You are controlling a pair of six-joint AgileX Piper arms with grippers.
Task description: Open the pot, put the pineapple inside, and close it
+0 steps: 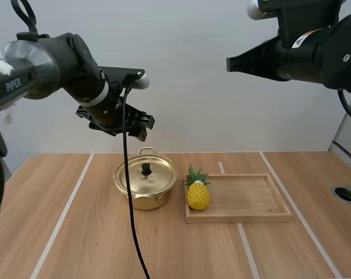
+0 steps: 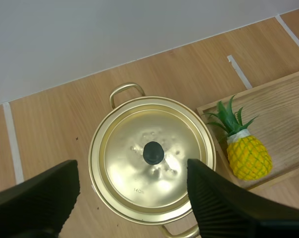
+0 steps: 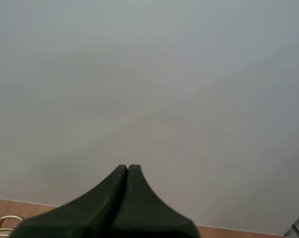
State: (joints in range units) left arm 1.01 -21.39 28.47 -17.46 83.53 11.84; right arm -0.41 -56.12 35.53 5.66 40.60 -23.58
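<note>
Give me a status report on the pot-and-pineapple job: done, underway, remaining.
Done: nothing yet. The lid sits on the pot and the pineapple is in the wooden tray beside it. Underway: the left end effector hovers open above the lid's knob; the right end effector is shut, raised well above the table. Remaining: lift the lid, put the pineapple in, close the pot.

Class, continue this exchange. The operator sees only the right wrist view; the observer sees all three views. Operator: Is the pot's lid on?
Observer: Yes, the lid sits on the gold pot, black knob on top.
Operator: What's beside it?
Observer: The pineapple, upright at the wooden tray's left end.
Operator: Which arm is nearer?
Observer: The left gripper hangs above the pot, fingers open.
</note>
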